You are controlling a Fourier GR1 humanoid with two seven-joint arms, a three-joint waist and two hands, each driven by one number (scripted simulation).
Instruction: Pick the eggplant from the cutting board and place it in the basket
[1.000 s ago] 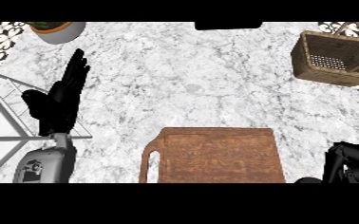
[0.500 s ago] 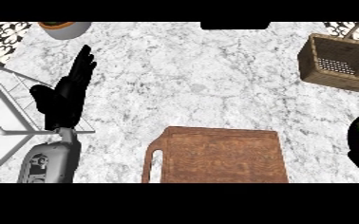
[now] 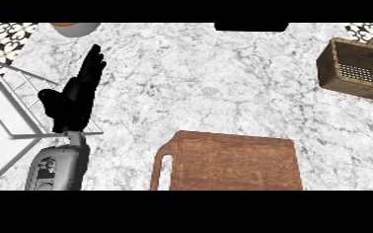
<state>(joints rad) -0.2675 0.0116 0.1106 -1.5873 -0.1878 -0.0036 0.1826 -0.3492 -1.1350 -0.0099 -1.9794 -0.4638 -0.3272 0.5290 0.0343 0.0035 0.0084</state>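
One left hand (image 3: 71, 106), fingers (image 3: 91, 71) straight, far left.

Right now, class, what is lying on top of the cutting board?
Only bare wood shows on the cutting board; no eggplant is visible there. Its near edge runs out of view, so anything lying there cannot be seen.

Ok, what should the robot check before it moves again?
1. Is the eggplant on the cutting board: not ok, none shows there.
2. Is the basket in view: ok, at the right edge, partly cut off.
3. Is the right hand in view: not ok, it does not show.
4. Is the left hand out of the way: ok, open, resting at the left.
5. Is the eggplant already held: cannot tell.
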